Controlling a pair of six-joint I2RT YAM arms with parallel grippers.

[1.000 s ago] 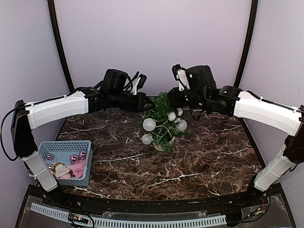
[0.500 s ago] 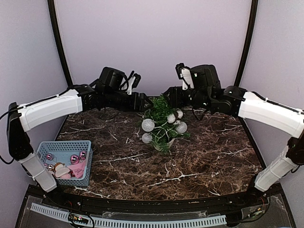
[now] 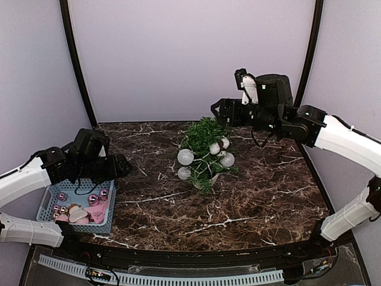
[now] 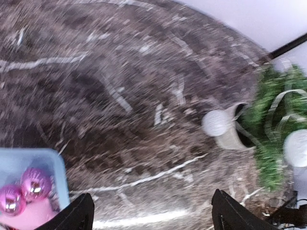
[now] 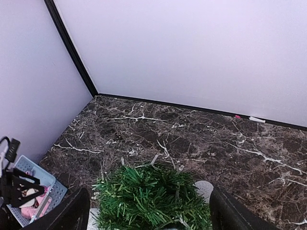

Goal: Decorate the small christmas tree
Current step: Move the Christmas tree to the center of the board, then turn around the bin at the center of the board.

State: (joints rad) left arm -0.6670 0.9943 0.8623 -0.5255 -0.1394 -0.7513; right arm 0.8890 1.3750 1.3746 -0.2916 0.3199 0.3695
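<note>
Left gripper (image 3: pixel 118 168): jaws spread wide, nothing between them. It hangs above the table by the far right corner of the blue basket (image 3: pixel 81 182), touching nothing. In its own wrist view only the two dark fingertips (image 4: pixel 76 216) show, at the bottom edge and well apart.

Right gripper (image 3: pixel 218 111): jaws also spread wide and empty. It hangs in the air just above and to the right of the crown of the small christmas tree (image 3: pixel 205 146), clear of the needles.

Hard to make out:
- The left wrist view is smeared. The pot (image 4: pixel 232 134) reads only as a pale cup, and the tree is cut off at the right edge.
- The right wrist view shows only the green crown (image 5: pixel 153 196). The trunk and pot are hidden below it.
- From above, the branches cover most of the pot, and the left arm hides part of the basket. The pink baubles (image 3: pixel 93 199) are clear, but the other things in it are not.

Tree: stands near the middle of the marble table (image 3: pixel 262 196), towards the back, well apart from the basket. Its long axis runs roughly vertical, pot down and crown up. I cannot tell whether it leans. White baubles (image 3: pixel 187 157) hang on its near side.
</note>
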